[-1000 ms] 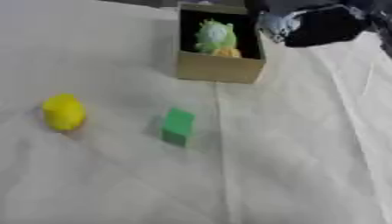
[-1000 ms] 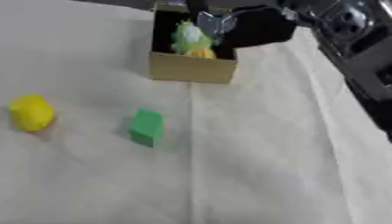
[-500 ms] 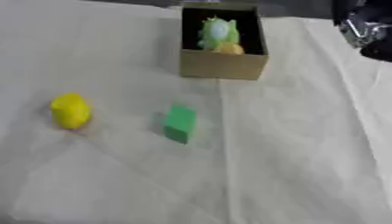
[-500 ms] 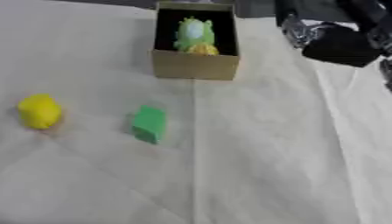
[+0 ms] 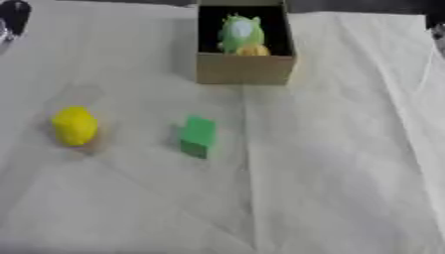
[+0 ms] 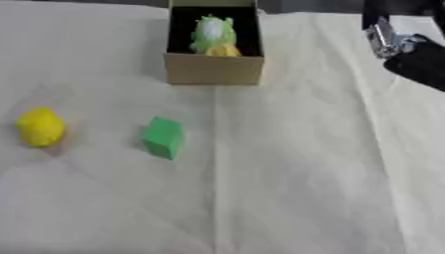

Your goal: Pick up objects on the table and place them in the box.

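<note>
Right eye view: green block [image 6: 163, 137] beside yellow object [image 6: 40, 126].

You are working at what looks like a test or lab bench rather than a home or a kitchen, though little beyond the table shows. The table [image 5: 347, 163] is covered edge to edge with a plain cream cloth, creased in long folds. On it lie only a few practice props: a small cardboard box [image 5: 243, 69] with a dark inside, a yellow toy [image 5: 75, 125] and a green block [image 5: 198, 136]. Past the far edge you see just a dark strip, too blurred to tell what stands there
</note>
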### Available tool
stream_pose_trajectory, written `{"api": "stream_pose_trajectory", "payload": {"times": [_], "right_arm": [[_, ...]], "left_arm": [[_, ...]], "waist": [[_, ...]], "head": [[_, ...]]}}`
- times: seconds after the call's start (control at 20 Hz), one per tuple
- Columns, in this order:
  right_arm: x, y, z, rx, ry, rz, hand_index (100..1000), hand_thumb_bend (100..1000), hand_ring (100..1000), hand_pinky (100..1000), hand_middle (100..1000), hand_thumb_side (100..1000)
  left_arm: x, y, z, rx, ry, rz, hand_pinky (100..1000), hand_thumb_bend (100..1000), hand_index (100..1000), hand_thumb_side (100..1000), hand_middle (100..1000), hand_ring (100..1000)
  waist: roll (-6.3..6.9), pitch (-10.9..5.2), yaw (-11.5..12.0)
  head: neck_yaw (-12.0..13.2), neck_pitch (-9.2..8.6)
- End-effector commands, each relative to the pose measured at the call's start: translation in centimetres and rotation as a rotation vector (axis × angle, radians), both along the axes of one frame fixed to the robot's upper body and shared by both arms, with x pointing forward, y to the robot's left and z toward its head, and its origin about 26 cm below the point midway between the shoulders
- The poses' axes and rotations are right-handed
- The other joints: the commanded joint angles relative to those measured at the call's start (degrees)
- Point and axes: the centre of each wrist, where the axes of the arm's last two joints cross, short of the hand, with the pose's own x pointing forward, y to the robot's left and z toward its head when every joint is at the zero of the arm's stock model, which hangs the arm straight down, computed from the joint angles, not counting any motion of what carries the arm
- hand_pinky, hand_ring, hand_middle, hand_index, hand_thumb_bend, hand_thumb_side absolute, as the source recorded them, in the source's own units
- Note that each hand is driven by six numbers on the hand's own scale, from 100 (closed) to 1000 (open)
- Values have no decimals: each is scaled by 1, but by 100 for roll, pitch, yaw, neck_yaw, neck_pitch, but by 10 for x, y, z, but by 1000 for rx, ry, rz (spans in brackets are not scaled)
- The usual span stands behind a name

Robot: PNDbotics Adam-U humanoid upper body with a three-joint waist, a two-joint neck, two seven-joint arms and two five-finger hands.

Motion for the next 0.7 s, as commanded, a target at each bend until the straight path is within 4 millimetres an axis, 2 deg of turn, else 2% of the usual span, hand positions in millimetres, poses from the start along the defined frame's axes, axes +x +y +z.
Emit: {"api": "stream_pose_trajectory", "payload": {"times": [0.05,0.2,0.35,0.4,0.7], "right_arm": [[-4,-4,4,33,-44,-5,873,100,800,803,742,668],[-5,-7,0,64,-45,-19,870,100,799,801,740,668],[-6,-8,-1,81,-48,-31,868,100,797,800,739,667],[-6,-9,-2,83,-48,-33,867,100,797,800,738,668],[-6,-9,-2,87,-34,-41,864,100,792,799,733,673]], "left_arm": [[7,12,16,139,45,44,895,422,915,512,834,850],[19,19,22,231,134,31,895,442,913,484,830,852],[34,27,28,324,246,17,892,456,913,495,826,852],[40,30,29,355,275,24,889,485,915,503,826,854],[68,40,17,500,402,39,886,552,918,504,831,862]], "waist": [[33,-105,-28],[56,-120,-77],[81,-146,-112],[92,-153,-121],[152,-161,-128]], "head": [[27,-8],[15,-5],[6,22],[4,38],[1,96]]}}
